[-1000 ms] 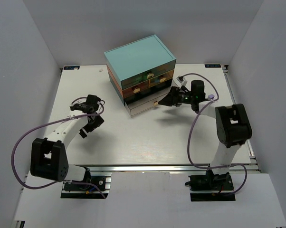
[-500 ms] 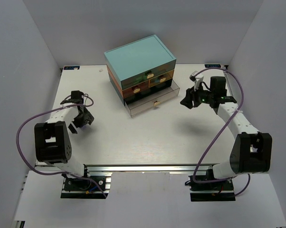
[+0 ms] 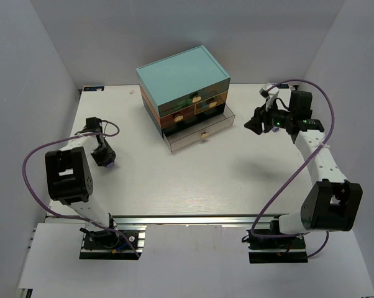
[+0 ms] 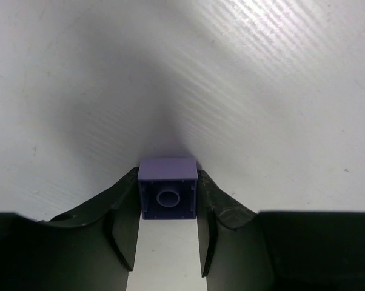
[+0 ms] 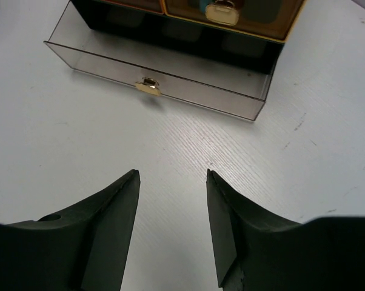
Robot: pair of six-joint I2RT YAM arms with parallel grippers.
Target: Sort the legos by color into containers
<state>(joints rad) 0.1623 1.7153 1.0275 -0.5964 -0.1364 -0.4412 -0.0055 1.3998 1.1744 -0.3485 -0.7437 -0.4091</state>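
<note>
A lilac lego [image 4: 168, 197] is pinched between the left gripper's [image 3: 104, 156] jaws, which have closed to its width low at the table's [image 3: 174, 180] left side, probably to carry it to the chest [image 3: 184, 77]. The chest's bottom drawer [image 5: 188, 85] stands open, ready to receive. The right gripper [image 5: 172, 182] hovers near it, jaws apart and empty. The table is white and ribbed, with pale walls [image 3: 44, 56] around it.
</note>
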